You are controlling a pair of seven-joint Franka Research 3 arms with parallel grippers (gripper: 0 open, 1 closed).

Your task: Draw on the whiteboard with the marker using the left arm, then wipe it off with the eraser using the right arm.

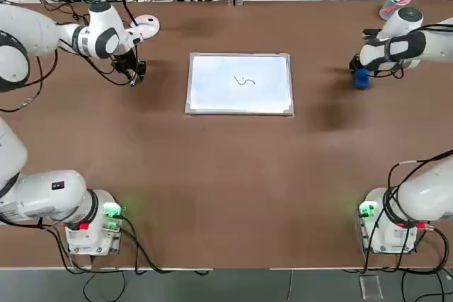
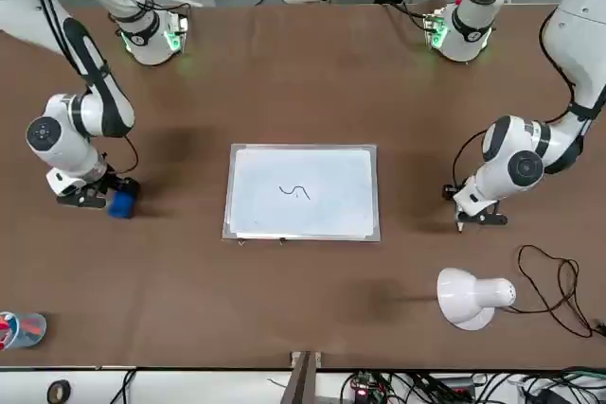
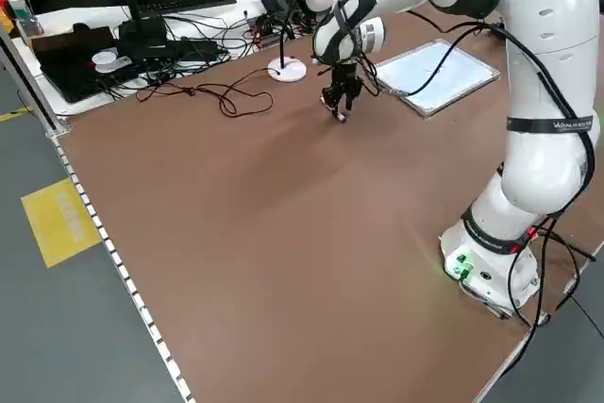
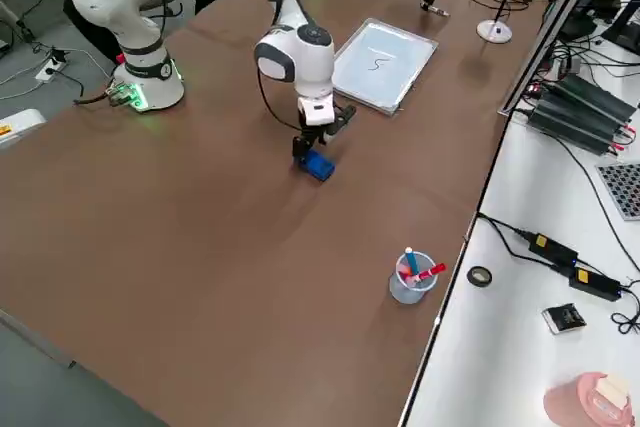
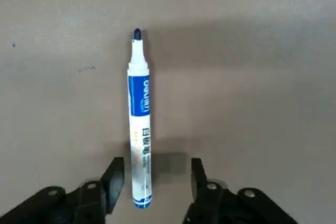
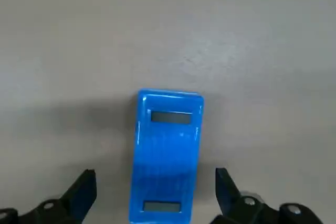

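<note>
While the left gripper [image 5: 153, 178] stands fingers apart, seemingly clear of the marker [image 5: 139, 124], the right gripper [image 6: 155, 191] straddles the eraser [image 6: 168, 153], fingers apart.

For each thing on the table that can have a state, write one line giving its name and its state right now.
whiteboard: lying flat, one small dark squiggle drawn on it.
marker: uncapped, lying on the table between the open fingers of the left gripper.
eraser: lying flat on the table, not gripped.
right gripper: open, astride the eraser.
</note>
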